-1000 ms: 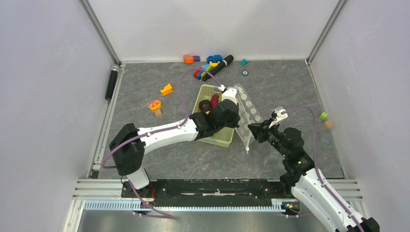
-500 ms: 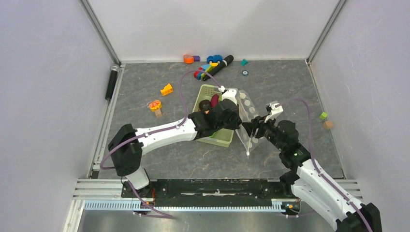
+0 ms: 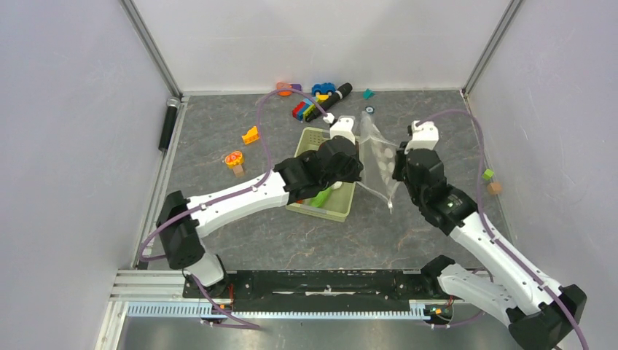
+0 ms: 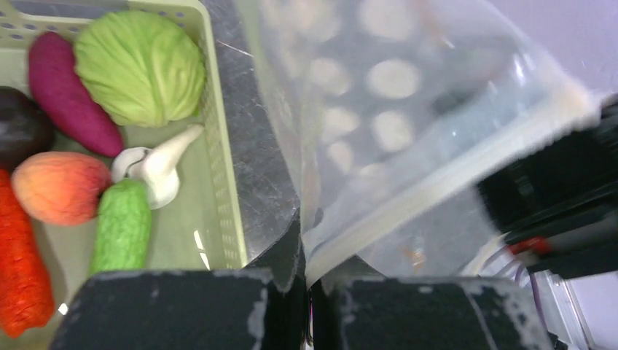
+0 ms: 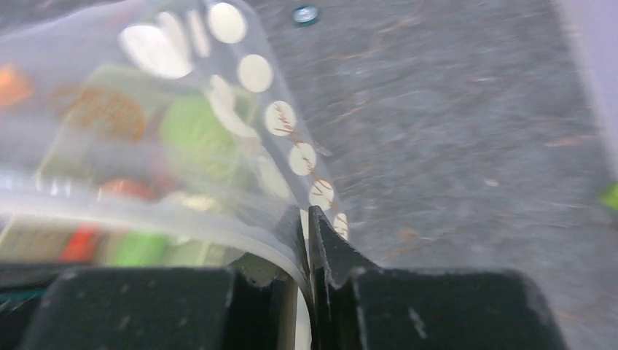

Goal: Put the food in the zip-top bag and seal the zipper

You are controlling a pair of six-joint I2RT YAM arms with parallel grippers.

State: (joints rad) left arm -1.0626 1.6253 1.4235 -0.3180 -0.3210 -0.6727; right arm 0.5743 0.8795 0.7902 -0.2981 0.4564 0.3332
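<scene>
Where the overhead camera looks down, the zip-top bag [image 3: 379,154] is held up just right of the green basket [image 3: 321,212], between my two arms. Through my left wrist, my left claw [image 4: 307,266] is clamped on the rim of the bag [image 4: 452,175]; cabbage [image 4: 138,65], eggplant [image 4: 69,95] and carrot [image 4: 22,270] lie in the basket. Through my right wrist, my right claw [image 5: 309,240] pinches the bag's dotted edge.

Clear bag [image 4: 393,109] printed with white dots; pale green basket [image 4: 218,182]; green cabbage [image 4: 138,65], purple eggplant [image 4: 69,91], orange peach [image 4: 58,186].
</scene>
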